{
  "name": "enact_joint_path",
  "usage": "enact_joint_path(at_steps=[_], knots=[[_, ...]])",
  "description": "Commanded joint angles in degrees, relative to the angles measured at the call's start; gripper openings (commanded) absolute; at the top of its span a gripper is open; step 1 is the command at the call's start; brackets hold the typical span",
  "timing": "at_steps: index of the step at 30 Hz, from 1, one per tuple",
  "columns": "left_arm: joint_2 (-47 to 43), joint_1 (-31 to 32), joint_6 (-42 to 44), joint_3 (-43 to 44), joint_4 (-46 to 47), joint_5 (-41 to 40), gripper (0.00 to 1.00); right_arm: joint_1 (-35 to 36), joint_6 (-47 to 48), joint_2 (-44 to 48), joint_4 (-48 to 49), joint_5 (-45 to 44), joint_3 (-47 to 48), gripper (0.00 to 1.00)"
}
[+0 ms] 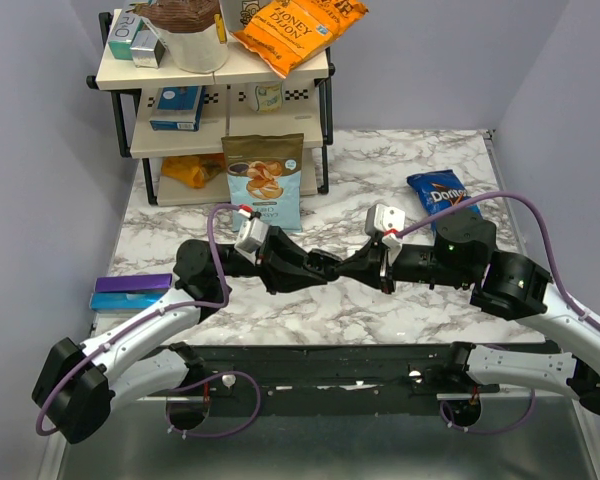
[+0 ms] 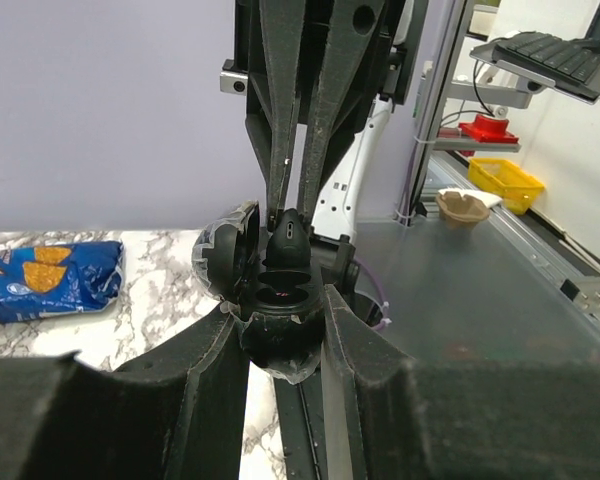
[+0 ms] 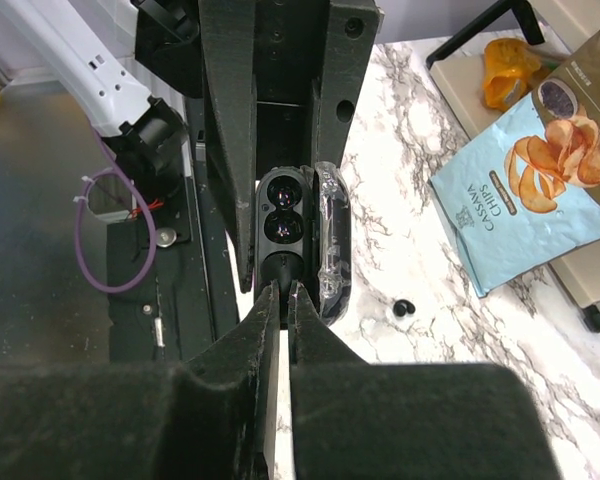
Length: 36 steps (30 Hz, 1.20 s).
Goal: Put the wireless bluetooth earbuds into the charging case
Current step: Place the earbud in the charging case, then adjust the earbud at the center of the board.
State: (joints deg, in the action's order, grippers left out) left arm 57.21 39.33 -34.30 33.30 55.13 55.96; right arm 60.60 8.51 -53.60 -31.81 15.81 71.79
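Observation:
The black oval charging case (image 2: 280, 335) stands open, its clear-wrapped lid (image 2: 225, 255) swung to one side. My left gripper (image 2: 282, 312) is shut on the case's body and holds it above the table. One of the wireless bluetooth earbuds (image 2: 290, 237), tiny and black, sits at the case's far socket, at the tips of my right gripper (image 2: 290, 215). In the right wrist view my right gripper (image 3: 280, 288) shows only a thin slit between its fingers at the case (image 3: 283, 222). A second earbud (image 3: 404, 305) lies loose on the marble. Both grippers meet mid-table (image 1: 332, 266).
A light blue cassava chips bag (image 1: 265, 180) leans against the shelf rack (image 1: 215, 75) at the back. A blue Doritos bag (image 1: 440, 192) lies at the right rear. A purple box (image 1: 130, 290) sits at the table's left edge.

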Motion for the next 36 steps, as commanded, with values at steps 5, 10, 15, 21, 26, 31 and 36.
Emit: enact_joint_path(at_steps=[5,10,15,21,26,31,36], knots=[[-1.75,-0.31,2.05,0.63,1.56,-4.02,0.0,0.66,-1.31,-0.01,-1.67,-2.18,-0.51,0.28],[-2.19,-0.31,2.22,-0.07,1.47,-4.64,0.0,0.66,-2.27,0.69,-0.89,-4.65,-0.25,0.43],[-3.85,-0.31,2.57,-1.74,0.68,-5.69,0.0,0.57,-4.46,5.06,1.66,-15.17,-1.12,0.5],[-15.52,-0.31,7.5,-10.08,-6.44,-17.54,0.0,0.05,-10.34,14.76,16.69,-32.86,-18.69,0.49],[-25.73,-0.13,7.24,-16.76,-12.84,-25.63,0.0,-1.53,-20.35,3.46,23.27,-28.93,-27.48,0.45],[-38.47,-0.04,8.81,-18.01,-23.12,-34.07,0.0,-2.68,-26.78,-11.67,30.66,-26.01,-28.47,0.28],[-46.47,0.04,9.96,-18.18,-30.87,-39.26,0.0,-5.75,-31.09,-27.83,30.14,-23.56,-21.7,0.31]])
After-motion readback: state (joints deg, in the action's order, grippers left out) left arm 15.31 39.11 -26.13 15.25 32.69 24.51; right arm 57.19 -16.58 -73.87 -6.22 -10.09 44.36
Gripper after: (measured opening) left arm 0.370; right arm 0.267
